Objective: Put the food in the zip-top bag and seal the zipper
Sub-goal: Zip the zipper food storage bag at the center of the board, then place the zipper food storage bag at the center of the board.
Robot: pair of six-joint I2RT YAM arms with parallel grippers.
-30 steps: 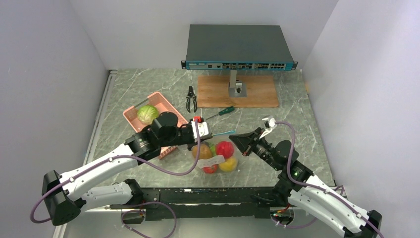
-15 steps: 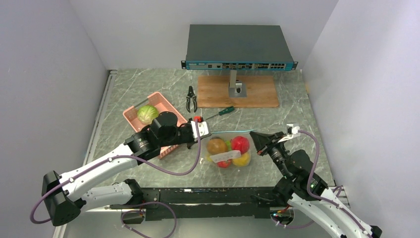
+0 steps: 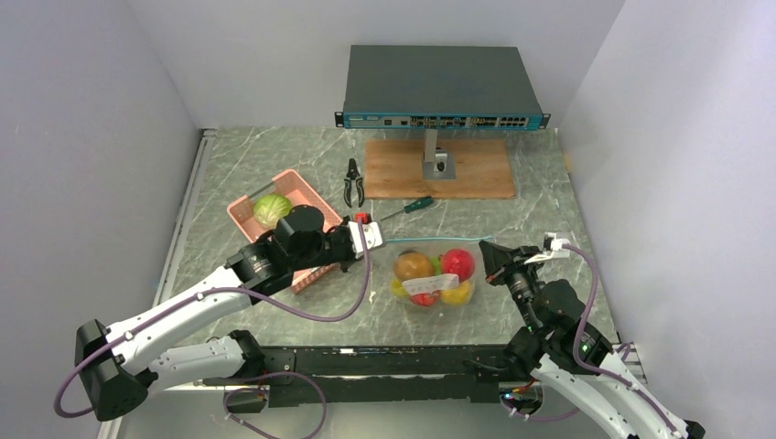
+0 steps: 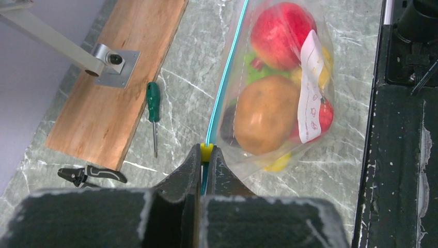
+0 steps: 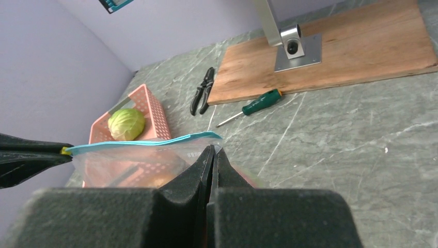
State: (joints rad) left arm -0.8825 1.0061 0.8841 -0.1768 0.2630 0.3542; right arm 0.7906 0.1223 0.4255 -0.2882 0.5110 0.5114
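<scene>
Zip-top bag [image 3: 430, 282] near table centre, a touch toward six o'clock, packed with a red apple [image 3: 458, 263], a brown fruit [image 3: 413, 265] and more. Zipper [image 3: 430, 240] along the bag's twelve o'clock edge, stretched straight between both arms. Left gripper [image 4: 206, 155] pinched tight on the zipper's nine o'clock end, right at a yellow tab [image 4: 206, 150]. Right gripper [image 5: 213, 152] clamped on the bag's three o'clock corner, just under the zipper. Out at ten o'clock of the bag, pink basket [image 3: 236, 212] with a cabbage [image 3: 272, 210] inside; at twelve, green-handled screwdriver [image 3: 409, 207].
</scene>
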